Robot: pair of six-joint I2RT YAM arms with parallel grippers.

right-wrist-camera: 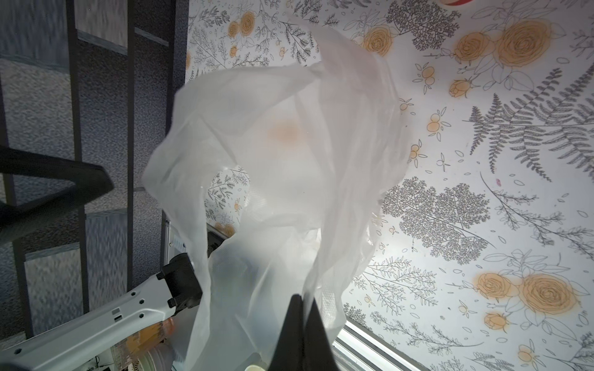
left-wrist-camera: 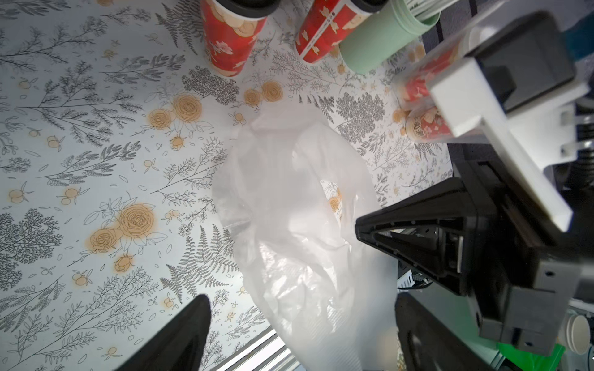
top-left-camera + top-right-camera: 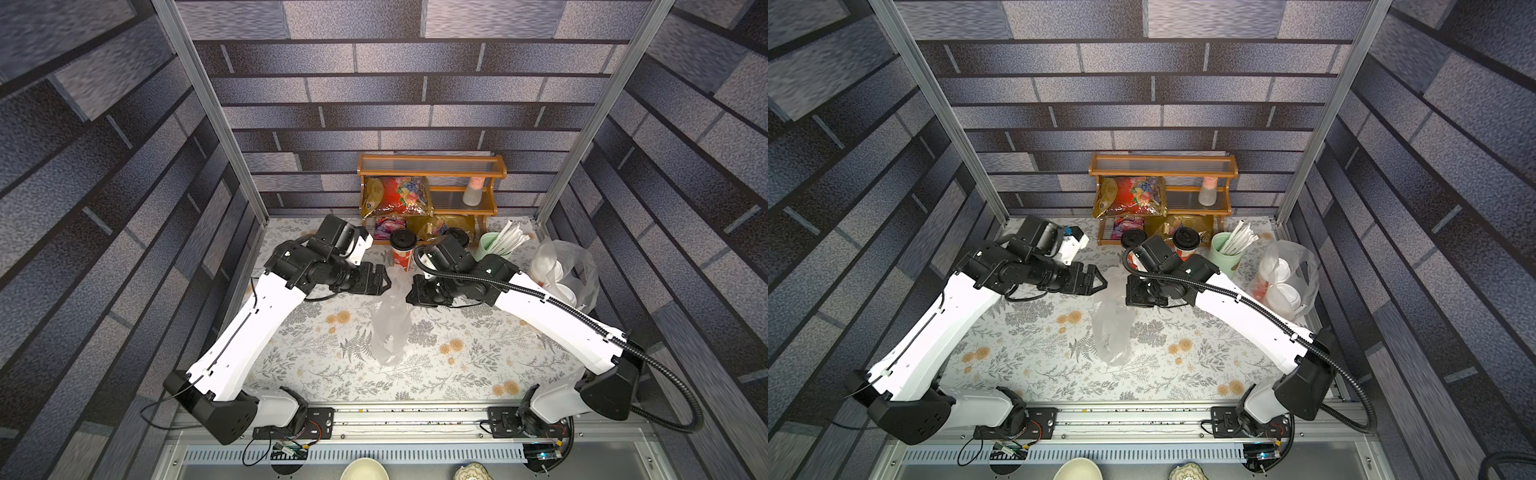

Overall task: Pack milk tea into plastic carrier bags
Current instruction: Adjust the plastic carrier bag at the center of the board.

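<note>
A clear, empty plastic carrier bag (image 3: 390, 324) hangs over the middle of the flowered table, its bottom resting on the cloth. My right gripper (image 3: 409, 297) is shut on its top edge; the right wrist view shows the pinch (image 1: 302, 302) on the film (image 1: 289, 144). My left gripper (image 3: 387, 279) stands open just left of the bag's top, with the film (image 2: 305, 208) between its spread fingers (image 2: 180, 337) and not clamped. Two black-lidded red milk tea cups (image 3: 1133, 241) (image 3: 1185, 241) stand behind the grippers. At the right, a second bag (image 3: 582, 270) holds two white-lidded cups (image 3: 548, 266).
A wooden shelf (image 3: 432, 170) at the back holds snack packets (image 3: 397, 195) and a pink-capped bottle (image 3: 473, 193). A pale green cup of straws (image 3: 490, 245) stands next to the cups. Patterned walls close in on three sides, and a metal rail (image 3: 415, 415) runs along the front.
</note>
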